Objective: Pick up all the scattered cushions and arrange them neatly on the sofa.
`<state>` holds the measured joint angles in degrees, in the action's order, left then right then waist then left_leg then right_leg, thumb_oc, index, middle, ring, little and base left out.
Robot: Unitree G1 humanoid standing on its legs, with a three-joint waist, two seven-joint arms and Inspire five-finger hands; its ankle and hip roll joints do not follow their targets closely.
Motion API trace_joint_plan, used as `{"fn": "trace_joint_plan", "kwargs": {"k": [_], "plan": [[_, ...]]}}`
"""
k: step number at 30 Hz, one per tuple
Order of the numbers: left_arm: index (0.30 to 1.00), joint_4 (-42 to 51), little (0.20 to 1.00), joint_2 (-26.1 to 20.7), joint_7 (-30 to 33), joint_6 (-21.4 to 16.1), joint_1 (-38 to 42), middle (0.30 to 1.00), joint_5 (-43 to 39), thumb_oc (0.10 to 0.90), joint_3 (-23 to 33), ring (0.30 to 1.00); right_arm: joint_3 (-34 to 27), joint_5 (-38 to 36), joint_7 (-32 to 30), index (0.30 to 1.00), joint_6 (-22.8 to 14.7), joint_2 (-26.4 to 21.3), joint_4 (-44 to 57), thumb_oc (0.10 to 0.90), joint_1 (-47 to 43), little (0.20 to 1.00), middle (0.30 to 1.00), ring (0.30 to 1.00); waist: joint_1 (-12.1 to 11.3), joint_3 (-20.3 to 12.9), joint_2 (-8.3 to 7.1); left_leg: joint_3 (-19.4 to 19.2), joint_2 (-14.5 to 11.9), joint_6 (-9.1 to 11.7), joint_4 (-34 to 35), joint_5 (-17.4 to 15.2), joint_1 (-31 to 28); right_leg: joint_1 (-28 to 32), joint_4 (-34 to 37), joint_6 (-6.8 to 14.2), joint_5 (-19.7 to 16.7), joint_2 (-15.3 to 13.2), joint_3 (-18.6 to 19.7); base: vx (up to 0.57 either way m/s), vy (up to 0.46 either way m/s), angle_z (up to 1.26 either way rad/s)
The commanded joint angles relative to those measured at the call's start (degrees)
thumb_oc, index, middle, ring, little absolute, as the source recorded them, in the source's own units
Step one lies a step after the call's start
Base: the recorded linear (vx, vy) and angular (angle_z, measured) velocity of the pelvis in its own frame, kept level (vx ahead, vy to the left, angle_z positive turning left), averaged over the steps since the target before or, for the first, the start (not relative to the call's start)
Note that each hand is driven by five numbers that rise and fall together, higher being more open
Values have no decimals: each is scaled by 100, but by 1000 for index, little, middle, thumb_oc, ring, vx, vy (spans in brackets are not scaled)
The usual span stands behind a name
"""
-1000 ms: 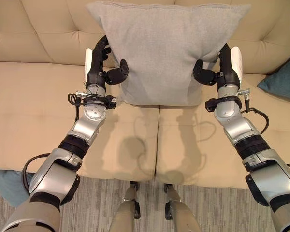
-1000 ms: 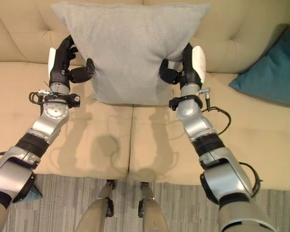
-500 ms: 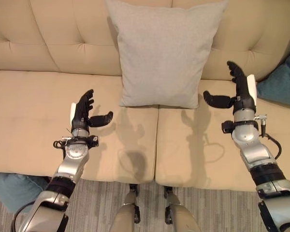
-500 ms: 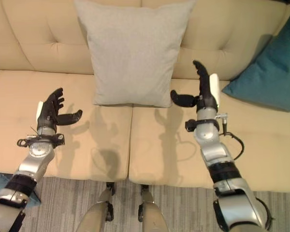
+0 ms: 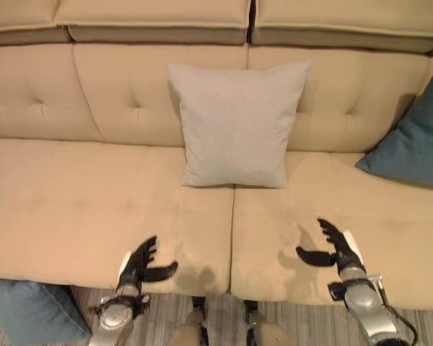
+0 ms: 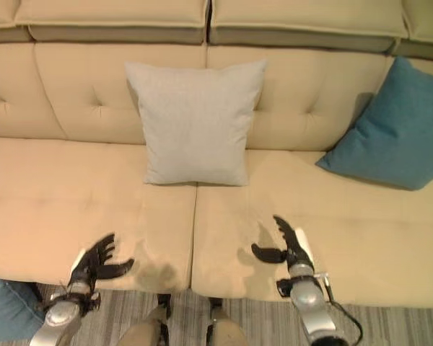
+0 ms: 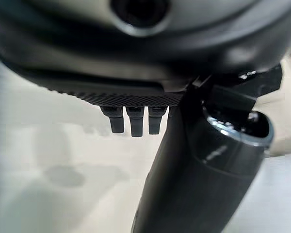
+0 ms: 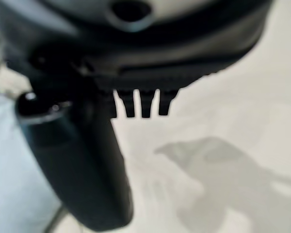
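A grey cushion (image 5: 237, 124) stands upright against the backrest of the beige sofa (image 5: 79, 209), over the seam between the two seat pads. A teal cushion (image 6: 391, 137) leans on the backrest at the right end. Another teal cushion (image 5: 25, 311) lies on the floor below the seat's front edge at the left. My left hand (image 5: 138, 265) hovers open over the front edge of the left seat pad. Over the front of the right seat pad my right hand (image 5: 335, 249) is open too. Both hold nothing, as their wrist views with the left hand (image 7: 136, 116) and right hand (image 8: 136, 104) confirm.
A grey striped carpet (image 6: 390, 328) runs along the sofa's front. The seat pads between the hands and the grey cushion are bare.
Both hands let go of the grey cushion and drew back to the seat's front edge. The camera pulled back and tilted up, so more of the sofa shows.
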<state>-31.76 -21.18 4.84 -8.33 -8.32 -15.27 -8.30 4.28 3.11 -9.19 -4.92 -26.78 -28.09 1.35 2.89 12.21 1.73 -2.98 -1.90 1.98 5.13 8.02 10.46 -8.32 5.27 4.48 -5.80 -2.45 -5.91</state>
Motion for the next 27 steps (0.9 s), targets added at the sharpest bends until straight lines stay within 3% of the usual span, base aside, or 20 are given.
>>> {"fn": "trace_joint_plan", "kwargs": {"k": [1, 5, 13, 18, 21, 24, 26, 27], "plan": [[900, -761, 900, 38, -147, -125, 147, 900, 567, 800, 89, 900, 66, 343, 16, 900, -382, -112, -269, 800, -126, 900, 900, 900, -84, -869, -186, -178, 49, 117, -13, -736, -360, 207, -27, 388, 374, -264, -179, 19, 30, -4], [900, -2240, 900, 241, -168, -34, 259, 900, 1217, 800, 37, 900, 490, 733, 78, 900, -302, -7, -1339, 800, -168, 900, 900, 900, -125, -970, -232, -214, 85, 80, -13, -847, -702, 509, -27, 395, 431, -295, -140, 23, 63, -5], [900, -2933, 900, 291, -54, -39, 436, 900, 1608, 800, -45, 900, 1181, 1445, 89, 900, -136, 115, -2558, 800, -352, 900, 900, 900, -270, -953, -323, -89, 167, -17, -13, -932, -889, 612, -78, 421, 420, -334, -76, -19, 61, -6], [900, -2978, 900, 267, 31, -1, 599, 900, 1522, 800, -56, 900, 1349, 1528, 46, 900, 0, 256, -2955, 800, -514, 900, 900, 900, -355, -749, -326, 99, 230, -159, -23, -891, -801, 190, -963, 483, 526, -426, 1, -146, 49, -3], [900, -2949, 900, 160, 110, 15, 796, 900, 1458, 800, -87, 900, 1359, 1423, 12, 900, 33, 329, -2967, 800, -649, 900, 900, 900, -348, -576, -279, 300, 197, -203, -81, -733, -591, -40, -1808, 484, 833, -285, 484, -239, -17, -3], [900, -3004, 900, 75, 158, 46, 960, 900, 1486, 800, -172, 900, 1301, 1267, -48, 900, 33, 418, -2998, 800, -556, 900, 900, 900, -342, -663, -302, 561, 258, -195, -149, -586, -289, 80, -2512, 394, 908, -184, 1004, -177, -106, 65], [900, -2969, 900, 83, 187, 73, 986, 900, 1456, 800, -208, 900, 1299, 1190, -23, 900, 58, 471, -3023, 800, -529, 900, 900, 900, -332, -718, -387, 749, 275, -154, -270, -531, -110, 243, -2506, 329, 956, -142, 1270, -145, -202, 90], [900, -3013, 900, 82, 207, 76, 1032, 900, 1430, 800, -188, 900, 1312, 1135, -17, 900, 64, 486, -3001, 800, -549, 900, 900, 900, -351, -741, -439, 807, 287, -108, -288, -472, 6, 424, -2155, 266, 1177, -68, 1377, -155, -216, 66]]}}
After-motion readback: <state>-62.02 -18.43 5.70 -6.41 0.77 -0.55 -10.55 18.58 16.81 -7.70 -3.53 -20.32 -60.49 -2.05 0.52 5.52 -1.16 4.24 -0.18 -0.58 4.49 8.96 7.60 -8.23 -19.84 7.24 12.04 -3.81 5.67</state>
